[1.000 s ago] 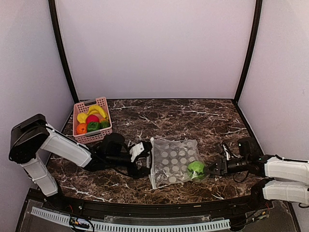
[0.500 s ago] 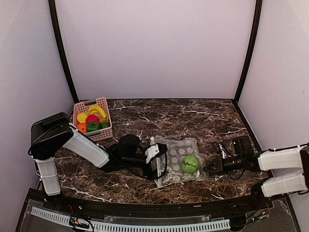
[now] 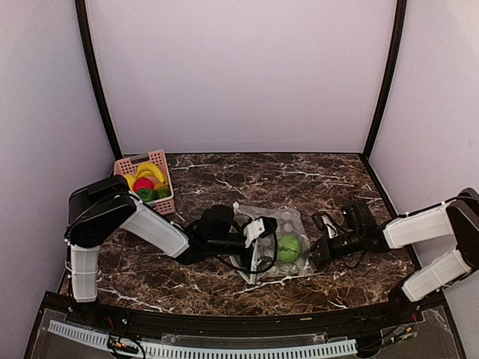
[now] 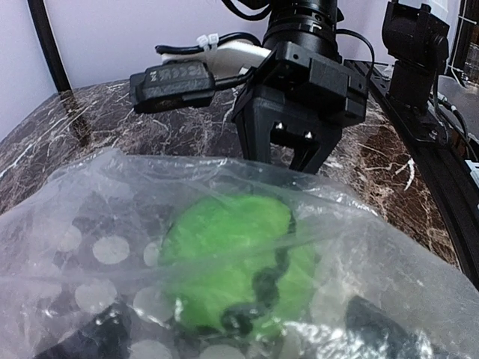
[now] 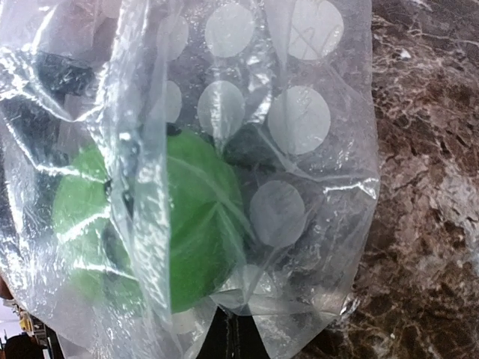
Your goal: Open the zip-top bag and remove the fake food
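**Green ball sits in the bag between two tools**

The left tool [image 3: 263, 243] is pushed in at the side of the zip-top bag [image 5: 299, 120] that has the white strip. In its own camera two dark fingers [image 4: 105, 333] show dimly through the plastic. They are far apart, one low on each side of the green ball [image 4: 224, 262], so this tool is wide. A thin black line crosses the front of the ball, and I cannot tell what it is.

The bag lies crumpled on the dark marble desk [image 3: 224, 176], right in front of the left tool. The ball is inside the bag, just ahead of the left tool and between the two tools. Clear plastic with pale round dots wraps all over it.

The right tool [image 4: 303, 161] comes in from the other side and points back at the left tool. Its fingers are narrow, and they meet the bag's edge just past the ball. The tips are shut and pinch the bag.

Far behind the left tool and off to its left stands a pink basket [image 3: 159, 158], well apart from the bag. A yellow banana [image 3: 150, 171], a red ball [image 3: 143, 183] and a green piece [image 3: 147, 194] lie in it. The left arm covers its near part.
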You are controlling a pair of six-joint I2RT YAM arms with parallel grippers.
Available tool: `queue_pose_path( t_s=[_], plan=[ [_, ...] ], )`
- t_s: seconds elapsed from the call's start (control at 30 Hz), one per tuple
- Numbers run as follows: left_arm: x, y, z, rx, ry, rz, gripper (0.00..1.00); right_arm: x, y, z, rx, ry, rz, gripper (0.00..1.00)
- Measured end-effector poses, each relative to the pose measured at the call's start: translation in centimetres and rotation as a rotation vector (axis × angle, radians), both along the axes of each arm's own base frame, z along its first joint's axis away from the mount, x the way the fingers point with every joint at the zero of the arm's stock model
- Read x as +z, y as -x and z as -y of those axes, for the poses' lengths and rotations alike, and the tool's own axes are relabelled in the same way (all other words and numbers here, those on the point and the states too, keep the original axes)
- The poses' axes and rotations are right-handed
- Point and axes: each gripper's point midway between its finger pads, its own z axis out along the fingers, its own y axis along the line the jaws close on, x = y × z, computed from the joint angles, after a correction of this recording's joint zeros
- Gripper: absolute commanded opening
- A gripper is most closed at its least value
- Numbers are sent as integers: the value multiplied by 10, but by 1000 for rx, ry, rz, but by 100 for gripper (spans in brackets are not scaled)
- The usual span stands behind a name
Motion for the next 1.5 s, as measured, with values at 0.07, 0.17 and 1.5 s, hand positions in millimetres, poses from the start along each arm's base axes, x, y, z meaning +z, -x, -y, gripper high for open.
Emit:
queue_pose_path(
  t_s=[0.07,0.17,1.5],
  plan=[
    [1,-3,7,-8,5,14,99,-2,-3,-4,14,14,6,0],
    [1,-7,17,-28,6,29,99,-4,-7,-10,34,30,17,0],
    [79,-31,-120,301,-7,53,64,15,-38,21,-156,17,120,0]
  ],
)
